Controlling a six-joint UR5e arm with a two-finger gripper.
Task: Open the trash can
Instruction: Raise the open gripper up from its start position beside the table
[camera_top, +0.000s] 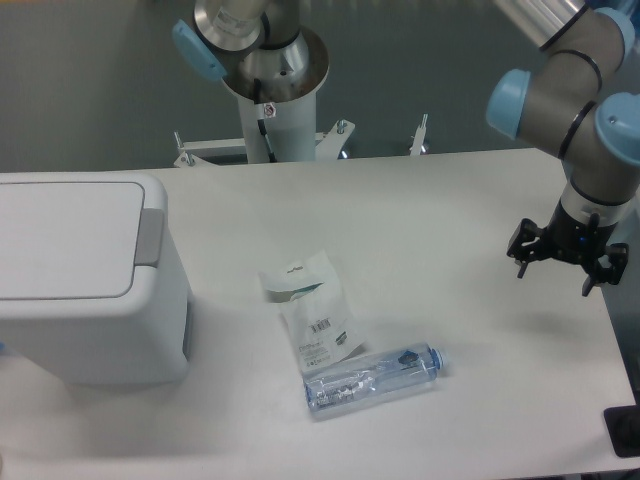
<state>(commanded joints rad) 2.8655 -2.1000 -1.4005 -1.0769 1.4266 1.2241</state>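
The large boxy white plastic trash can with rounded corners (85, 285) occupies the left edge of the frame, standing on the white table (450, 220). Its flat white lid (65, 235) is down and flush with the body. A grey rectangular push tab (151, 237) sits at the lid's right-hand edge, facing the centre of the table.

Handling, as judged from the view: the bin is rigid moulded plastic, smooth and probably slippery to metal fingers. It is bulky but likely light if empty, so a sideways push could slide it across the table. The body is far too wide for a pinch. The proper contact point is the grey tab; a downward press there should release the lid. Apply the force vertically to avoid shifting the bin.

The two-finger black gripper (566, 272) hangs at the right of the frame, above the table's right edge and well apart from the bin. Its fingers are spread wide apart. It holds nothing and touches nothing.

Between gripper and bin lie two items: a white crumpled plastic packet with a barcode label (312, 313) at lower centre, and a clear plastic bottle with a blue cap (372, 380) lying on its side just below it. Both sit low on the table.
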